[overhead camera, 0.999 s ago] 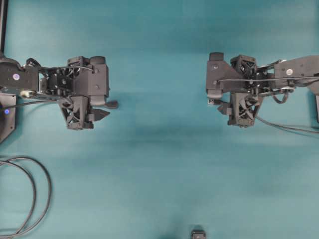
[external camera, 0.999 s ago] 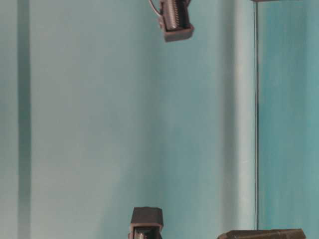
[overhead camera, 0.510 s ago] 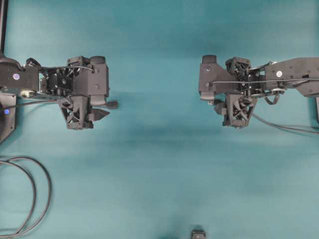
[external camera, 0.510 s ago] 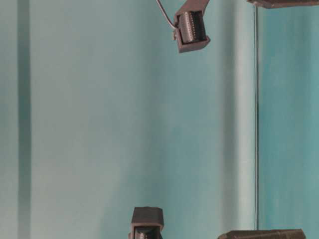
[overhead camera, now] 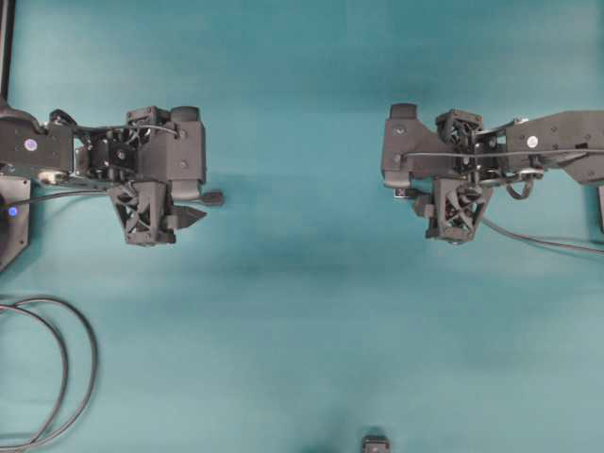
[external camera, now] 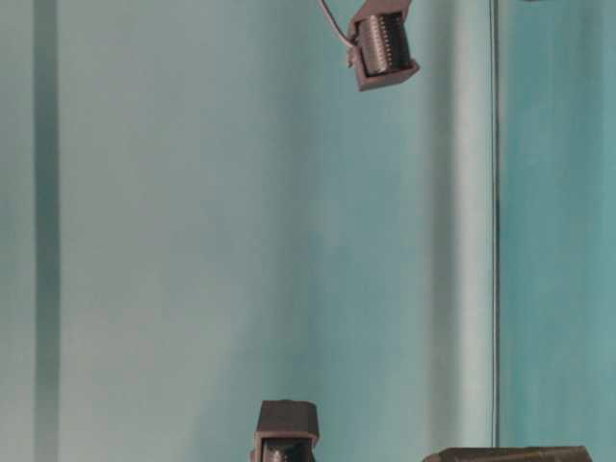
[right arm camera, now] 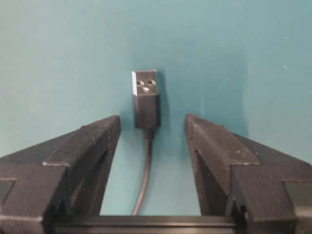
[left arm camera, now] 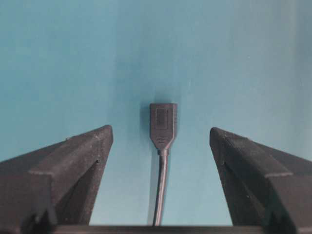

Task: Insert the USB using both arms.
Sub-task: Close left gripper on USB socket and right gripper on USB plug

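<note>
Right hand (right arm camera: 152,127): narrowed since 1 second ago, unclosed, astride the small dark silver-tipped USB (right arm camera: 146,99); grasp judged imminent. Left hand (left arm camera: 161,139): unchanged, wide open.

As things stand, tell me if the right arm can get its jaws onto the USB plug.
Probably yes. In the right wrist view the USB plug lies on the teal table just ahead of the open right gripper, lined up with the gap between the jaws, its cable running back between them. Nothing blocks it.
</note>
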You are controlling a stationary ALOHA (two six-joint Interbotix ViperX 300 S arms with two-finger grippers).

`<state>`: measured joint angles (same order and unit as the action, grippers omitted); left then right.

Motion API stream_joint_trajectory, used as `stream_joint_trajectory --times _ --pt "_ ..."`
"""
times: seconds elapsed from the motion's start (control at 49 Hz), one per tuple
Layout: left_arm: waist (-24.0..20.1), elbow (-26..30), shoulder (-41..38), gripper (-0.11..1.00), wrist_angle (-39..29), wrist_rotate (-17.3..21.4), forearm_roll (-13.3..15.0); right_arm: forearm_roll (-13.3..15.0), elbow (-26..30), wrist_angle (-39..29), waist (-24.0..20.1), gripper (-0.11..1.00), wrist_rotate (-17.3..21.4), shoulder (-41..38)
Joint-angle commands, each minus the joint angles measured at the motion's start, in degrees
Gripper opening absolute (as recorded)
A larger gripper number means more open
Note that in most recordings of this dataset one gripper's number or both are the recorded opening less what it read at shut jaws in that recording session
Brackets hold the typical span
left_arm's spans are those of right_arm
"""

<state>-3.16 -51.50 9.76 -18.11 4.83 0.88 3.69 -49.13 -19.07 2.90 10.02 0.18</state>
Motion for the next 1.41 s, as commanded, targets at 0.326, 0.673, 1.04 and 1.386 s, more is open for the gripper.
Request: stream_joint_trajectory --times 0.326,0.673,1.04,1.386 --pt "-0.2 1.1 0.4 0.87 0.1 1.0 -0.1 0.1 1.9 2.5 -1.2 0.48 0.3 -2.0" --pt "-0.2 1.1 0.4 0.83 -0.2 1.2 -0.1 0.1 2.2 2.3 -1.9 0.37 0.0 -2.0" --pt "-0.1 0.5 0.4 0.79 -0.2 1.2 -0.1 0.1 2.4 2.1 -2.2 0.22 -0.2 -2.0" --pt "-0.1 0.8 -3.5 0.8 -0.3 2.3 -0.1 0.2 2.5 1.5 -2.2 0.22 -0.2 -2.0"
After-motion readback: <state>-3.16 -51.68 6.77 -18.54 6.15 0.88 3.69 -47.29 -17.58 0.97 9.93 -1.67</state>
